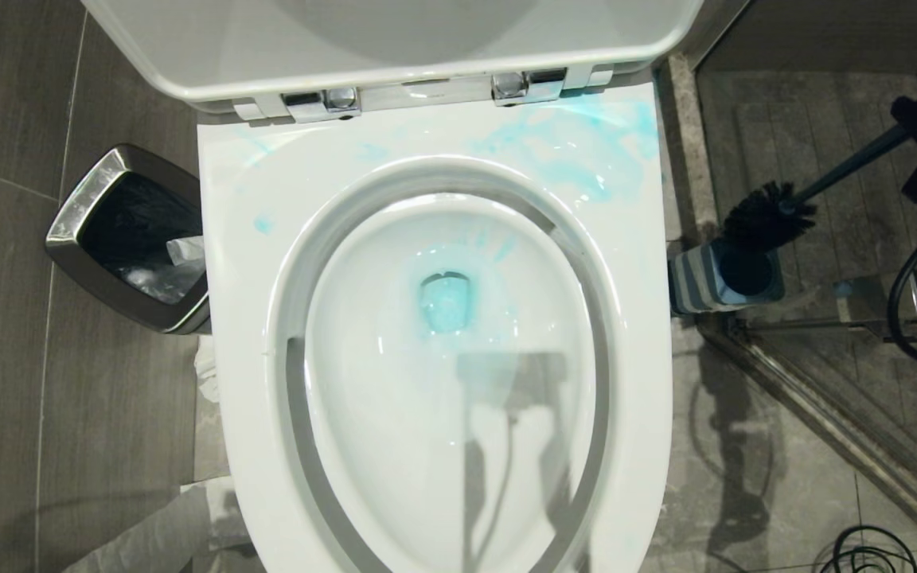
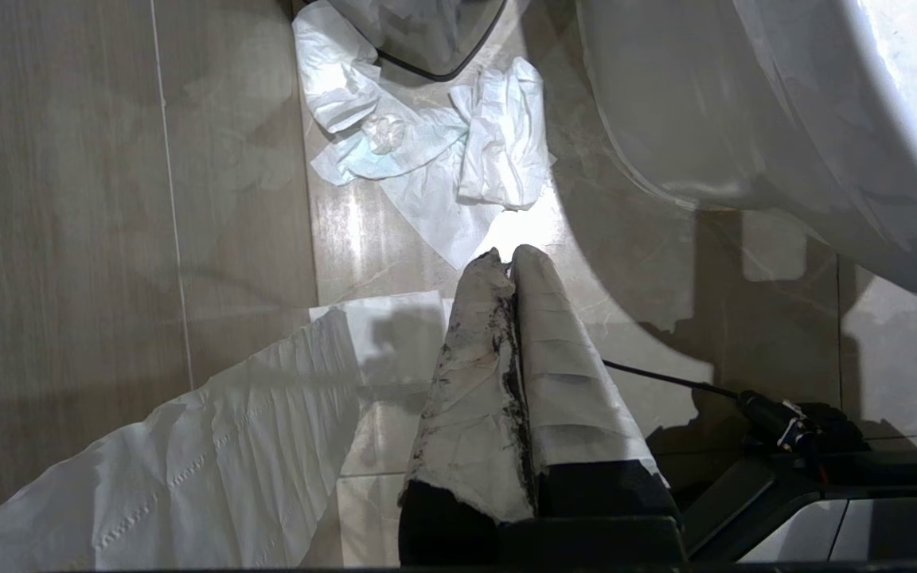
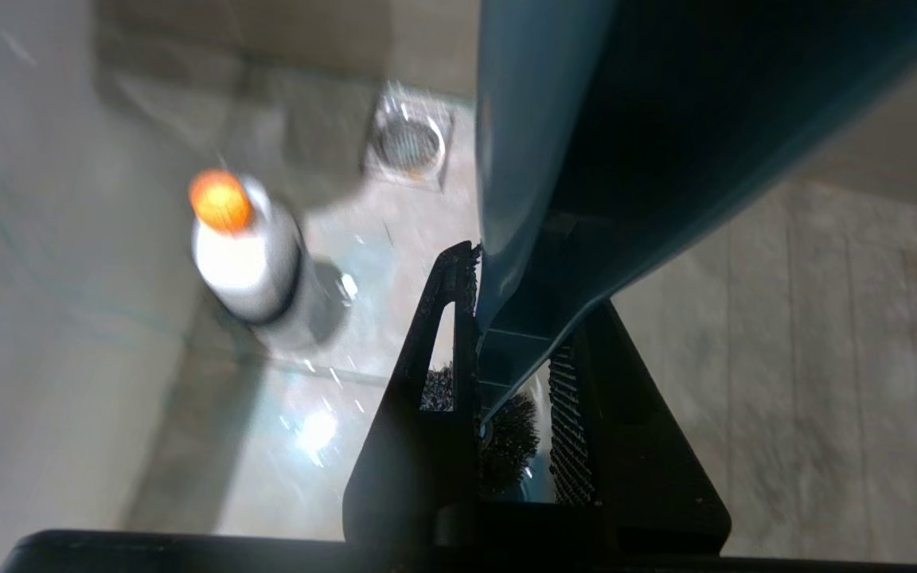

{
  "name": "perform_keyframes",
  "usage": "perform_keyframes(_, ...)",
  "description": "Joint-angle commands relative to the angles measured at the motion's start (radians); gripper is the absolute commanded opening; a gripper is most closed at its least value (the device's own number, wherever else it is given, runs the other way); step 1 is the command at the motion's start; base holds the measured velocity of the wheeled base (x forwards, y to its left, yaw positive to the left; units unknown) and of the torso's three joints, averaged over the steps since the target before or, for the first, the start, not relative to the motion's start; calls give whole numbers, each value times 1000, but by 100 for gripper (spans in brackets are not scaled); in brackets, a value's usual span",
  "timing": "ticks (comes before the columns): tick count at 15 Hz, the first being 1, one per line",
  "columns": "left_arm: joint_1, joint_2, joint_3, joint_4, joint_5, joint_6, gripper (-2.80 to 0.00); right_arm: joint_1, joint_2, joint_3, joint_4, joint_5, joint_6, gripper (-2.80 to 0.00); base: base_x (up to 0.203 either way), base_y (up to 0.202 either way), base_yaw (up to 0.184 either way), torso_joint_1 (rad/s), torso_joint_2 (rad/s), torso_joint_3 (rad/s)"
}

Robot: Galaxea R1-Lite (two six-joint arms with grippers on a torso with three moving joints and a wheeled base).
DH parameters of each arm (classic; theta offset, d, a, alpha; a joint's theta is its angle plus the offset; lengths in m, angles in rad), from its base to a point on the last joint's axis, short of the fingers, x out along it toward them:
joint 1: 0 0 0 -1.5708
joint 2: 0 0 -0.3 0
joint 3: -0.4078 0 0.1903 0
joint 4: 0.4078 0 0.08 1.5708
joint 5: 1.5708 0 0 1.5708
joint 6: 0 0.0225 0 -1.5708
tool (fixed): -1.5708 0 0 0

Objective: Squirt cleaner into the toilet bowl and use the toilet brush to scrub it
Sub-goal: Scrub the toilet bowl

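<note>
I am seeing my right gripper pinching its two ribbed black fingers onto the smooth blue-grey handle of the toilet brush; its bushy black bristle head is sitting at the mouth of the square striped base, at three o'clock from the toilet bowl. My left gripper is hanging with its two paper-wrapped fingers pressed together, gripping nothing, above the floor beside the bowl's outer wall. The cleaner, one white plastic bottle with an orange cap, is standing upright on wet tile near a round metal drain. The glossy oval bowl is showing blue liquid pooled at its centre and blue smears at one o'clock on the rim. One steel-rimmed bin is sitting at nine o'clock. Crumpled tissues are lying on the grey tiled floor.
</note>
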State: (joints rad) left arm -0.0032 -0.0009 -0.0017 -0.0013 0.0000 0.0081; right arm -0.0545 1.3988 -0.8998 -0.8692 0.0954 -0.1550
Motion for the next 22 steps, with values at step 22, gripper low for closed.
perform_keyframes(22,0,1,0,0,-2,-3,-280,238,-137,-345,539,-151,-27,-280,0,0,0,1,0,33)
